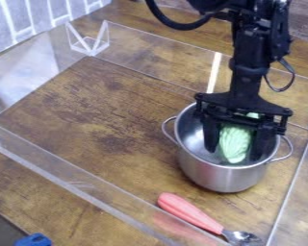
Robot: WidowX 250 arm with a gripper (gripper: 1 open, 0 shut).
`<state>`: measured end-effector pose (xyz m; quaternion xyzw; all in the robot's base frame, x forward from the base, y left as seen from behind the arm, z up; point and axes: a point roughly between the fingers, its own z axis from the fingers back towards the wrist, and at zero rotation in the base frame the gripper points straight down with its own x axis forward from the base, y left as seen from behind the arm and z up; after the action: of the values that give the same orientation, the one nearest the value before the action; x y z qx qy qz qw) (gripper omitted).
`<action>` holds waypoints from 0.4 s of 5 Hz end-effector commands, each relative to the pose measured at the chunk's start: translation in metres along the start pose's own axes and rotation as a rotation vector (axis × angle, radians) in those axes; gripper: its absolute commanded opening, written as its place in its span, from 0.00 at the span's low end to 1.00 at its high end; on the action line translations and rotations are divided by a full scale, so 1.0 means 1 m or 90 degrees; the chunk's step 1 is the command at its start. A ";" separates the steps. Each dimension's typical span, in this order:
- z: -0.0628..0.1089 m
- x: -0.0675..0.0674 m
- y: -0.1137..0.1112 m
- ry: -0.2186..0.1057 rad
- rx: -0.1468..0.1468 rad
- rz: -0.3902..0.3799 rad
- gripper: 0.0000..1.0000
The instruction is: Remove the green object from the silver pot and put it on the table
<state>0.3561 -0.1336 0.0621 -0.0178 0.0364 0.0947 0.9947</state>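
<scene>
A dark brown wood-grain worktop (105,106) fills the view, fenced by clear acrylic walls (66,168) along its edges. At the right of it the gripper (237,144) points straight down over the silver pot (227,165), and its jaws are clamped on the green object (234,146), one black finger on each side of it. The green object is pale, ridged and oblong; it stands upright between the fingers, its upper end about level with the pot's rim and its lower end inside the pot's opening. Whether it touches the pot's bottom cannot be told from this view.

The pot is round, shiny steel with straight sides and a small handle at each side; it sits on the worktop close to the right-hand wall. The black arm (257,48) rises from the gripper towards the top of the picture, with a cable looping off to the right.

In front of the pot, near the front wall, a red-handled utensil (192,213) lies flat on the wood, its metal end pointing right. At the far left corner a small clear folded stand (86,36) rests on the worktop. A blue item (35,240) shows at the bottom edge, outside the wall.
</scene>
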 end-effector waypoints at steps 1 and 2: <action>0.034 0.000 -0.008 -0.043 -0.025 -0.036 0.00; 0.039 -0.007 -0.011 -0.040 -0.024 -0.068 0.00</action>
<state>0.3500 -0.1339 0.0626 -0.0139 0.0527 0.0580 0.9968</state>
